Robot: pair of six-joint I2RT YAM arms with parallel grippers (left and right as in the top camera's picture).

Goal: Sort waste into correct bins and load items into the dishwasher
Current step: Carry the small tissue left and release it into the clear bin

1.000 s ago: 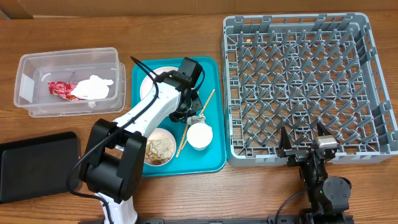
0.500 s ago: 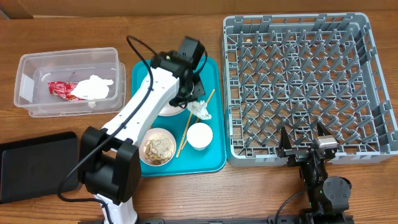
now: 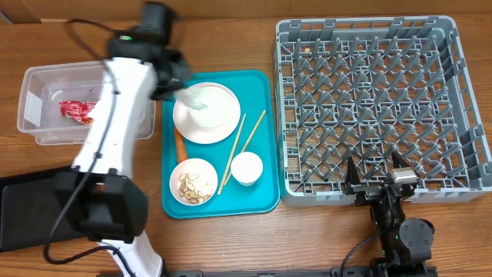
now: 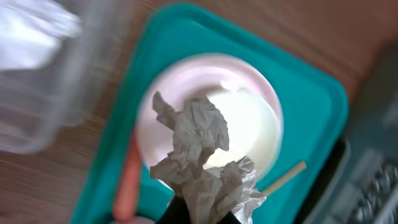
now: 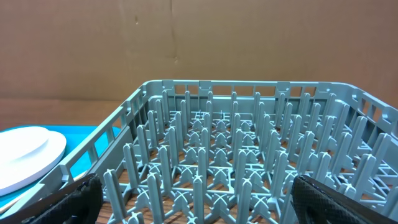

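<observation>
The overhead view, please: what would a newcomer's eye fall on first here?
The white left arm stretches up the left side, the left gripper clamped on a crumpled tissue over the plate and its left edge, on the teal tray. Then the big grey rack filling the right half, and the red wrapper in the clear tub at far left.

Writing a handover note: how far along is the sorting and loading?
Done: the red wrapper lies in the clear tub. In hand: the left fingers hold a tissue over the plate. Remaining: carrot, food scraps, all dishes; the rack holds none.
</observation>
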